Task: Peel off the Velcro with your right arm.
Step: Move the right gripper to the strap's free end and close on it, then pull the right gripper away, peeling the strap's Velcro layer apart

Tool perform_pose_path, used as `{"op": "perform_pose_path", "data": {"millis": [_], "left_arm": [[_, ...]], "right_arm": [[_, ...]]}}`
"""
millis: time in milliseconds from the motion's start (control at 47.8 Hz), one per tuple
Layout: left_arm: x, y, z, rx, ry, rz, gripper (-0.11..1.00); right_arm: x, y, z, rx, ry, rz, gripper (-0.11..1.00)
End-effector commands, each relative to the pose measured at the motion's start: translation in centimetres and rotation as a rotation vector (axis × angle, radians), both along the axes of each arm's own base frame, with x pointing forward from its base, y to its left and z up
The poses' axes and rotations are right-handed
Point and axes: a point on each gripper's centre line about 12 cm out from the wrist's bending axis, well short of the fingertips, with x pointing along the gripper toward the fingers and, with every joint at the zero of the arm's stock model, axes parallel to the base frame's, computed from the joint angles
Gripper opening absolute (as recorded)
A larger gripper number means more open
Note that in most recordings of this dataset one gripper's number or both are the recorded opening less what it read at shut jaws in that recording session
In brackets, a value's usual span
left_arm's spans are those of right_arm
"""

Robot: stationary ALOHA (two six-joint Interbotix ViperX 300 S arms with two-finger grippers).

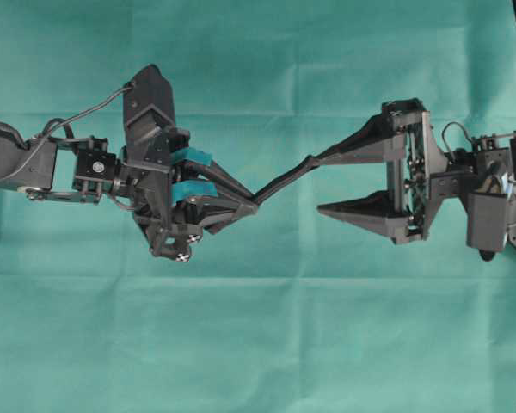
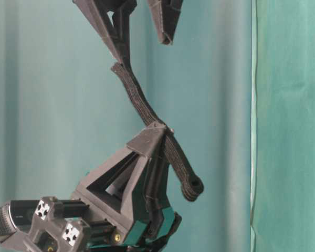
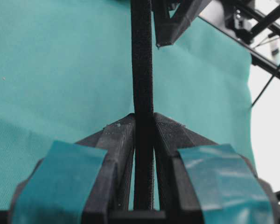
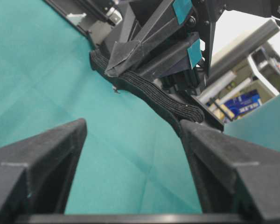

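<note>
The Velcro (image 1: pixel 284 179) is a slim black strip held in the air between the two arms. My left gripper (image 1: pixel 251 200), the one with teal tape, is shut on the Velcro (image 3: pixel 142 70) partway along its length. The rounded end (image 2: pixel 191 186) sticks out behind those jaws. My right gripper (image 1: pixel 320 184) has plain black fingers and stands open. The strip's free end (image 4: pixel 186 112) touches the tip of one right finger (image 4: pixel 224 158). The other finger (image 4: pixel 42 158) is well apart from it, with bare cloth showing between the two.
A teal cloth (image 1: pixel 258 344) covers the table, with fold creases running across it. Both arms hover above its middle. Shelves and clutter (image 4: pixel 252 93) show beyond the cloth's edge in the right wrist view.
</note>
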Motion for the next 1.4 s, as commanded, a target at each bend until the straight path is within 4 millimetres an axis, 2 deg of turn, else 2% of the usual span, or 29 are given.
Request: {"op": "perform_pose_path", "data": {"millis": [0, 146, 335, 753, 1380], "left_arm": [[0.02, 0.18, 1.19, -0.002, -0.037, 0.005, 0.10], [0.05, 0.18, 1.27, -0.002, -0.040, 0.005, 0.10], [0.12, 0.18, 1.21, -0.002, -0.038, 0.005, 0.10], [0.12, 0.18, 1.09, -0.001, -0.035, 0.005, 0.10], [0.04, 0.18, 1.04, -0.001, -0.034, 0.005, 0.10]], "right_arm": [[0.43, -0.07, 1.16, 0.003, -0.039, 0.000, 0.32], [0.48, -0.07, 1.27, 0.003, -0.042, 0.000, 0.12], [0.60, -0.09, 1.24, 0.004, -0.041, -0.001, 0.02], [1.05, -0.17, 0.98, 0.005, -0.032, -0.002, -0.09], [1.02, -0.17, 0.92, 0.007, -0.030, -0.002, -0.09]]}}
